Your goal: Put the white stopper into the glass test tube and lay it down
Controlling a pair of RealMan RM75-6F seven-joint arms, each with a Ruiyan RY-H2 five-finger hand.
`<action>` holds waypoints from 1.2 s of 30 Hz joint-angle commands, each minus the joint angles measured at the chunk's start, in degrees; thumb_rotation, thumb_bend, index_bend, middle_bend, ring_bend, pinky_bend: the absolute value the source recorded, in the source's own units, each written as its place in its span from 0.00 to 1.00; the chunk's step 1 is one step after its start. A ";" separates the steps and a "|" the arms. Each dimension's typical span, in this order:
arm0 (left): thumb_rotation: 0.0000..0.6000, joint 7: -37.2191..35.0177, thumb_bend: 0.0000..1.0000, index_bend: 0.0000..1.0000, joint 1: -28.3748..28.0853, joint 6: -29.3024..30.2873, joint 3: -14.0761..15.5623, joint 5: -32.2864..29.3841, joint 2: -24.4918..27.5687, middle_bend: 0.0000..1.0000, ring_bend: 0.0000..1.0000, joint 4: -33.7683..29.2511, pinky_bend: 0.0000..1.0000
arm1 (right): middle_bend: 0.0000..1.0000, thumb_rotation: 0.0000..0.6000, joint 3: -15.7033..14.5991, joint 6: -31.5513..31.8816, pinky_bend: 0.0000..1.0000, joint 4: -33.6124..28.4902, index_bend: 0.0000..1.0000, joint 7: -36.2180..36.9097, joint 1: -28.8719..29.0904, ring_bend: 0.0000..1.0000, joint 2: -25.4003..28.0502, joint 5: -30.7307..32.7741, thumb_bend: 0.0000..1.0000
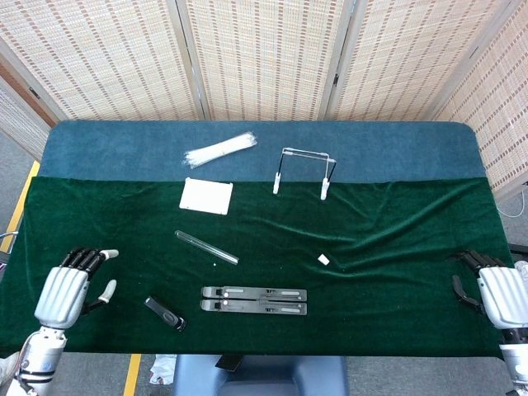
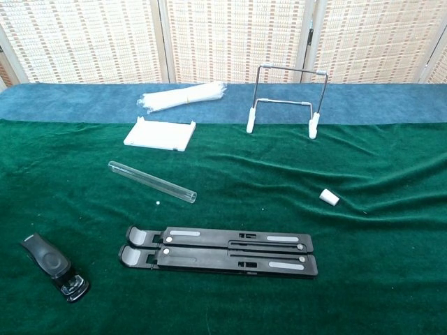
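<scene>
The glass test tube [image 1: 206, 247] [image 2: 151, 181] lies flat on the green cloth, left of centre, slanting down to the right. The small white stopper [image 1: 323, 259] [image 2: 329, 197] lies apart from it, to the right on the cloth. My left hand [image 1: 68, 291] hovers at the near left edge, fingers spread, holding nothing, well left of the tube. At the near right edge my right hand [image 1: 498, 294] holds nothing, its fingers apart, far right of the stopper. Neither hand shows in the chest view.
A black folded stand [image 1: 254, 300] [image 2: 218, 251] lies near the front centre. A small black clip-like object [image 1: 165, 313] [image 2: 54, 267] sits at front left. Further back are a white pad [image 1: 205, 196], a bundle of white strips [image 1: 219, 149] and a wire stand [image 1: 304, 172].
</scene>
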 commanded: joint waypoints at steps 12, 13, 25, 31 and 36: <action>1.00 -0.91 0.36 0.37 -19.78 -22.76 -6.06 -0.84 -6.47 0.67 0.64 12.10 0.68 | 0.38 1.00 0.72 -1.56 0.41 -1.19 0.37 -1.23 0.38 0.40 0.70 0.38 0.56; 1.00 -0.76 0.36 0.37 -20.81 -23.90 -6.16 -1.00 -7.38 0.70 0.66 13.08 0.70 | 0.39 1.00 0.80 -1.67 0.41 -1.28 0.37 -1.32 0.43 0.41 0.75 0.46 0.56; 1.00 4.27 0.36 0.38 -29.19 -33.72 -5.57 -4.36 -17.23 0.84 0.76 22.14 0.79 | 0.40 1.00 1.57 -3.91 0.41 -1.79 0.37 -2.11 1.09 0.42 1.09 2.15 0.56; 1.00 7.37 0.36 0.39 -31.12 -37.44 -6.04 -9.37 -21.13 0.86 0.77 25.49 0.79 | 0.41 1.00 1.91 -4.78 0.41 -1.90 0.37 -2.39 1.55 0.43 0.98 2.49 0.56; 1.00 10.44 0.36 0.40 -32.18 -39.42 -6.42 -13.49 -23.20 0.86 0.78 27.19 0.79 | 0.41 1.00 2.00 -5.38 0.41 -1.94 0.37 -2.44 1.74 0.44 0.91 2.79 0.56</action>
